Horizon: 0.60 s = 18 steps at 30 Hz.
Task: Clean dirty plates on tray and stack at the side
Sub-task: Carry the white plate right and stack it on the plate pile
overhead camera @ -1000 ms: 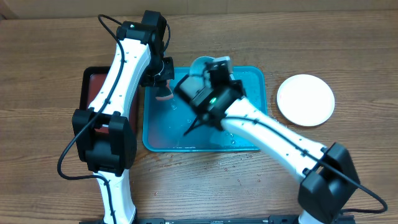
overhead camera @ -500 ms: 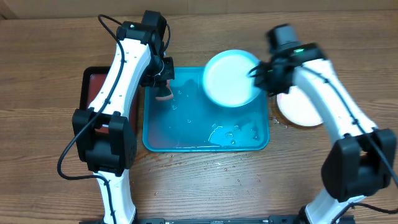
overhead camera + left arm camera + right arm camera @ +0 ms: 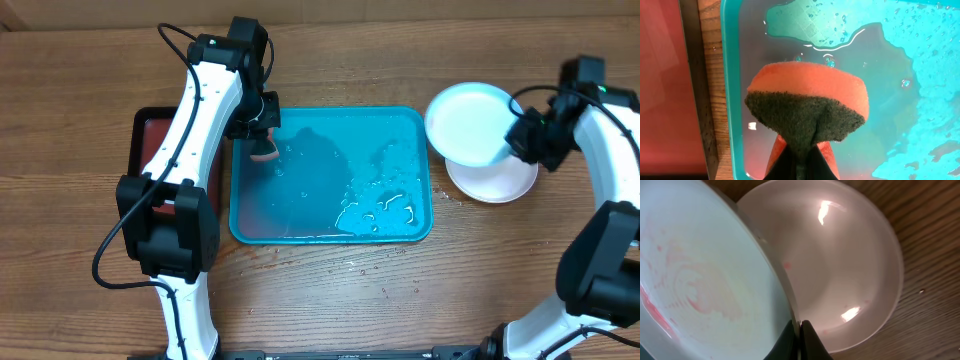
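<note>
1. Light cyan plate (image 3: 468,122) hangs tilted over the white plate (image 3: 497,182) on the counter (image 3: 400,60), just right of the turquoise tray (image 3: 340,110), probably to be stacked there. The right end effector (image 3: 799,332) pinches its rim.
2. The left end effector (image 3: 800,167) squeezes an orange sponge (image 3: 807,107) over the tray's left edge, seemingly ready for wiping.
3. The tray contains only water puddles (image 3: 385,212); no plate lies in it.

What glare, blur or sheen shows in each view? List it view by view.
Overhead: even light, pale sheen on the water in the tray. Left wrist: the sponge is crisp, the left end effector below it a dark blur. Right wrist: two glare spots on the lower plate; the held plate looks soft, close to the lens.
</note>
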Tool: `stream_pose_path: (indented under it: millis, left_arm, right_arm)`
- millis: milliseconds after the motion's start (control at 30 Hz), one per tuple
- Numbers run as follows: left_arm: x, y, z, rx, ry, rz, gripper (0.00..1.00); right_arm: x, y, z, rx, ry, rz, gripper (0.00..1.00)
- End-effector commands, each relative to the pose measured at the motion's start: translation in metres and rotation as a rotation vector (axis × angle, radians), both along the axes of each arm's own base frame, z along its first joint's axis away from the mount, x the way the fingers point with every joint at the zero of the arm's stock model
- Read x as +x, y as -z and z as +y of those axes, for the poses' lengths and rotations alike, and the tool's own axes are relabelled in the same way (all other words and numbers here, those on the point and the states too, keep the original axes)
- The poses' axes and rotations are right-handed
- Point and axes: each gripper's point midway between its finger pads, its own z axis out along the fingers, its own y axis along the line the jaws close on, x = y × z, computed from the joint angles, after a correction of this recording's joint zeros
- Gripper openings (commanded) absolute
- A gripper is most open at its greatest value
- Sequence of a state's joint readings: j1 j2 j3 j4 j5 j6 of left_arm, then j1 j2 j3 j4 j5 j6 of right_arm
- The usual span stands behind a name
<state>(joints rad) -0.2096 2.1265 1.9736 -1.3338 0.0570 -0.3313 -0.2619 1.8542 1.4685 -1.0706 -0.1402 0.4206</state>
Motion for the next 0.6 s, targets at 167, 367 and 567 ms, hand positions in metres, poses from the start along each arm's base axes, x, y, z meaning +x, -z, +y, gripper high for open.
stream_pose_path:
  millis: [167, 367, 567]
  left_arm:
    - [-0.001, -0.002, -0.005, -0.010, 0.029, -0.007, 0.04]
    - [-0.001, -0.002, -0.005, -0.010, 0.030, -0.007, 0.04]
    - [0.004, -0.010, 0.003, 0.018, 0.019, -0.029, 0.04]
  right_arm:
    - [-0.026, 0.023, -0.038, -0.027, 0.106, 0.026, 0.04]
    - [-0.037, 0.029, -0.048, -0.079, 0.122, 0.066, 0.04]
    - [-0.037, 0.029, -0.048, -0.080, 0.122, 0.070, 0.25]
